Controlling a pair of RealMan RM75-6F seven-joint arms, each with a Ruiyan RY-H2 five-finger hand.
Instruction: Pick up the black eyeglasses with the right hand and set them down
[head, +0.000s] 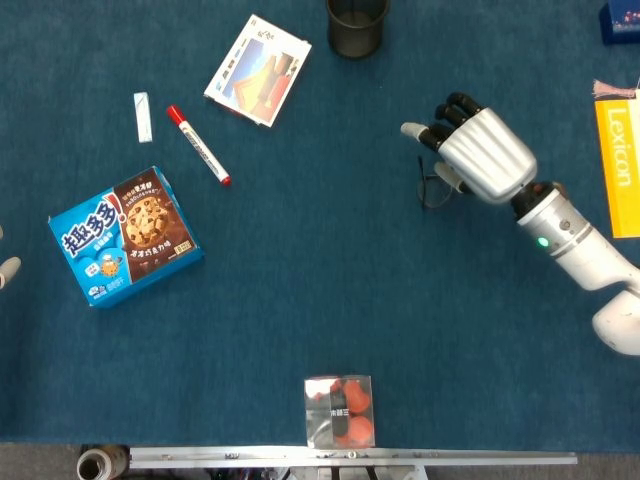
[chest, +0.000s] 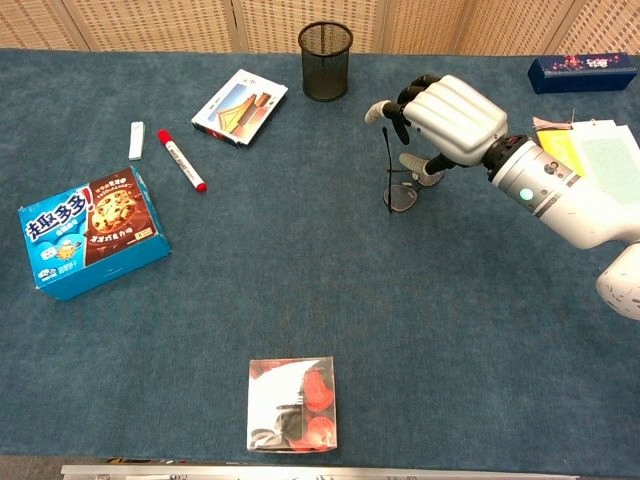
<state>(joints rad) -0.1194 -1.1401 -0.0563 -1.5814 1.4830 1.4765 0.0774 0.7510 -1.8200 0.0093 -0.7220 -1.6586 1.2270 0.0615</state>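
One black eyeglasses (chest: 403, 188), one right hand (chest: 450, 118)

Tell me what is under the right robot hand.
The black eyeglasses sit on the blue table beneath the right robot hand; one lens and an upright temple show. The rest is partly covered by the hand.

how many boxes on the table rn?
3, maybe more out of frame. Cookie box at the left, clear box of red items at the near edge, dark blue box at the far right corner.
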